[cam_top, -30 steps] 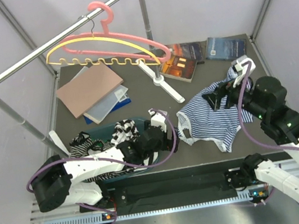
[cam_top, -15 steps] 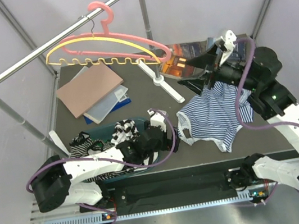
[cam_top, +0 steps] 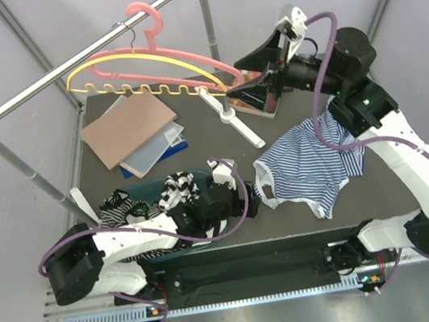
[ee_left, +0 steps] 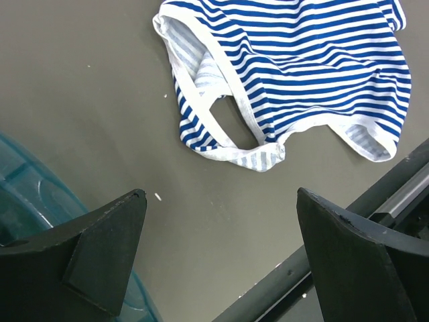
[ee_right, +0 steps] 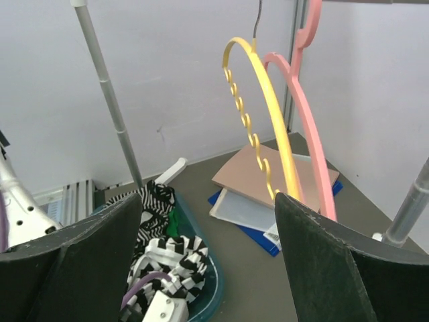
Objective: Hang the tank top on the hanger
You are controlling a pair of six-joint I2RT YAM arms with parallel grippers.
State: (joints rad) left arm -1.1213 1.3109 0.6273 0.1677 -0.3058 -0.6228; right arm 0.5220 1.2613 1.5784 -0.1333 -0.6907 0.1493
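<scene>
Right gripper (ee_right: 208, 201) gaping, empty, hanger (ee_right: 307, 134) hook cut off above

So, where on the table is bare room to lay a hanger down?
The widest bare patch of the table is in the middle, bordered by the stack of notebooks, the rack foot and the bin. A narrow strip runs along the near edge, in front of the tank top. The back right is crowded with books.
</scene>
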